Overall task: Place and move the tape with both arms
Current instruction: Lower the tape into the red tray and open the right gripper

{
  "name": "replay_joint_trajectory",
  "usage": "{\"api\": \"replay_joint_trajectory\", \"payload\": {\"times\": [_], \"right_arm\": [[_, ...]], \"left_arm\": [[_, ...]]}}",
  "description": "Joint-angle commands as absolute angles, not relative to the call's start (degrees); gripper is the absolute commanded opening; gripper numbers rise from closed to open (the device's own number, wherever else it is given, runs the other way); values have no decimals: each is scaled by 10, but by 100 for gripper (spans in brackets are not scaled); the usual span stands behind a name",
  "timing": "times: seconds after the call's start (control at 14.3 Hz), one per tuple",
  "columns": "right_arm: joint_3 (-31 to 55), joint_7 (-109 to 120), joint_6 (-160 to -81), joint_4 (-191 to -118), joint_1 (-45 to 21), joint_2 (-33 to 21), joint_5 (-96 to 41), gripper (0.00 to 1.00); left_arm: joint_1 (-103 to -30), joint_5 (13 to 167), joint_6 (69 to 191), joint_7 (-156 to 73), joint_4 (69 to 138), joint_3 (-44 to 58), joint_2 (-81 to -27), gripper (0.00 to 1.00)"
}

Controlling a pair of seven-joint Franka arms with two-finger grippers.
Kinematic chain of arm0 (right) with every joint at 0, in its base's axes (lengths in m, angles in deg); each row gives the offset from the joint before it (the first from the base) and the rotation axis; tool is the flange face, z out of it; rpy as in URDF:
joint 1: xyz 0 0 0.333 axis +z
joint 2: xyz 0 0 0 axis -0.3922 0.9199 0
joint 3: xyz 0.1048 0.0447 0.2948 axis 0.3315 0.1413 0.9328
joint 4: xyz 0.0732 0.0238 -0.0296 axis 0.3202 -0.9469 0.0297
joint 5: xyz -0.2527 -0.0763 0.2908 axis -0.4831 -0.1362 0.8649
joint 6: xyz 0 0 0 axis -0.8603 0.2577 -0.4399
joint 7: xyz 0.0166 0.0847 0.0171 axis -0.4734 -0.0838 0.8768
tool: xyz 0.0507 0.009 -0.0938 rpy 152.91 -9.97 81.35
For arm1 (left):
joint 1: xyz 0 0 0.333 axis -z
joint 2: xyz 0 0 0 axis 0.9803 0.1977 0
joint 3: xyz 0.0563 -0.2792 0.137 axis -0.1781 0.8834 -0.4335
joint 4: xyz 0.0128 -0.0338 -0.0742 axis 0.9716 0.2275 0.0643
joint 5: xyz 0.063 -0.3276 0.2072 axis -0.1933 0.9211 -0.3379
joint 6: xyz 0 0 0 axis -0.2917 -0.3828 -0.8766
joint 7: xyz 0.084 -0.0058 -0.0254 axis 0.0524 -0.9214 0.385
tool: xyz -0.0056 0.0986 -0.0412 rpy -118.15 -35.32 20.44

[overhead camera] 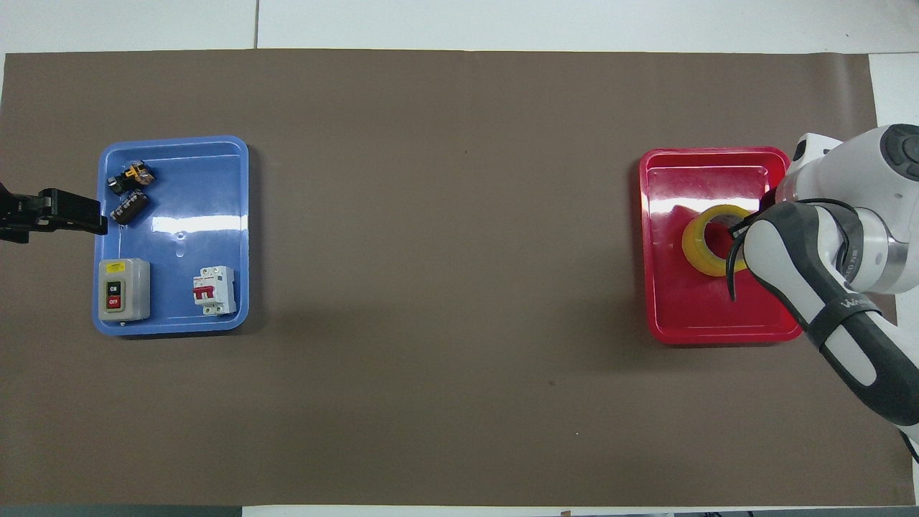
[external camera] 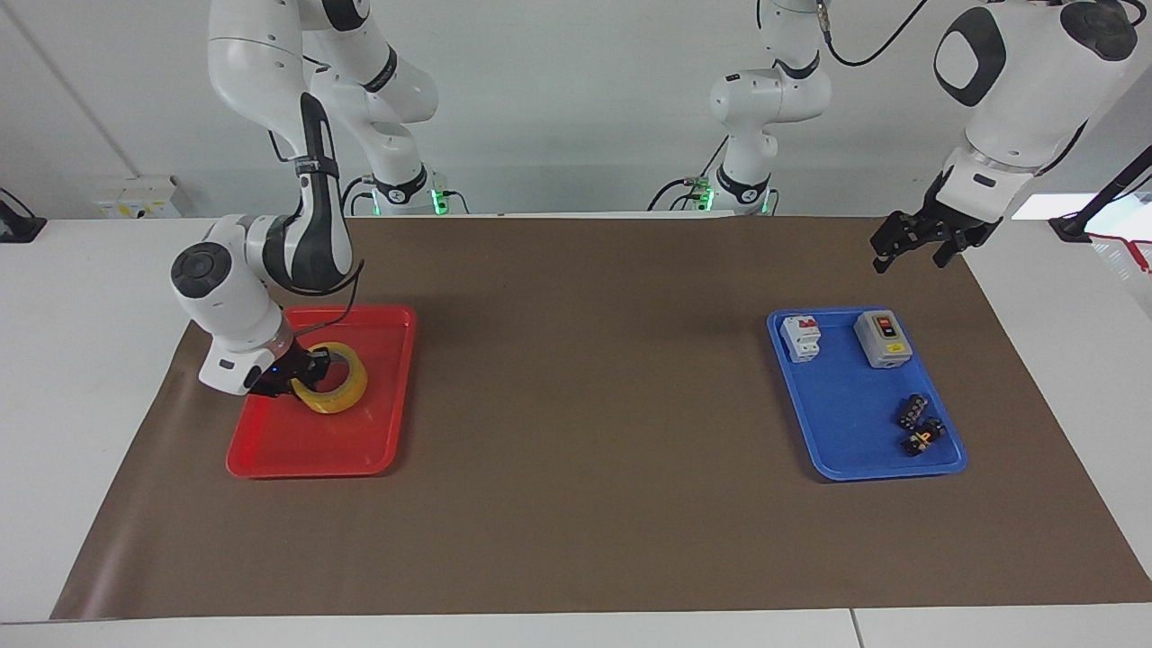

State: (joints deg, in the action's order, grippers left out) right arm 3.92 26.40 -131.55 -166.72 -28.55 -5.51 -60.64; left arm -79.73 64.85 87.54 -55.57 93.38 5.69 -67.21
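Note:
The tape (external camera: 340,389) is a translucent yellow roll, tilted and low over the red tray (external camera: 310,450). My right gripper (external camera: 304,376) is shut on the roll's wall from the side toward the right arm's end of the table. In the overhead view the tape (overhead camera: 700,248) lies over the middle of the red tray (overhead camera: 689,316), and the right gripper (overhead camera: 739,230) is mostly hidden under its own arm. I cannot tell whether the roll touches the tray floor. My left gripper (external camera: 909,256) hangs open and empty over the mat beside the blue tray (external camera: 846,405), waiting.
The blue tray (overhead camera: 194,201) holds a grey switch box (overhead camera: 123,289), a white breaker (overhead camera: 215,290) and small dark parts (overhead camera: 129,190). The left gripper (overhead camera: 93,215) shows at the view's edge beside it. Two smaller arm bases (external camera: 747,135) stand at the robots' end. A brown mat (external camera: 585,405) covers the table.

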Motion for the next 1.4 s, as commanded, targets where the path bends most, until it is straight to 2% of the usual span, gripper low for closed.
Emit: {"api": "replay_joint_trajectory", "payload": {"times": [0.0,0.35,0.42,0.49,0.56,0.98,1.33], "right_arm": [[46,285,-1334,-1699,-297,-83,-618,0],[45,283,-1360,-1720,-296,-83,-619,0],[45,283,-1359,-1720,-296,-83,-619,14],[45,282,-1359,-1719,-296,-83,-619,63],[45,282,-1357,-1714,-296,-83,-619,100],[46,250,-1321,-1637,-274,-109,-619,100],[46,-10,-1201,-1564,-214,-139,-640,100]], "left_arm": [[-802,659,882,-556,943,58,-684,100],[-802,658,883,-556,943,58,-684,100],[-802,658,883,-556,944,58,-684,100],[-802,659,883,-556,944,58,-684,100],[-802,658,883,-556,944,58,-684,100],[-802,659,882,-556,944,58,-684,100],[-802,659,882,-556,944,58,-684,100]]}}
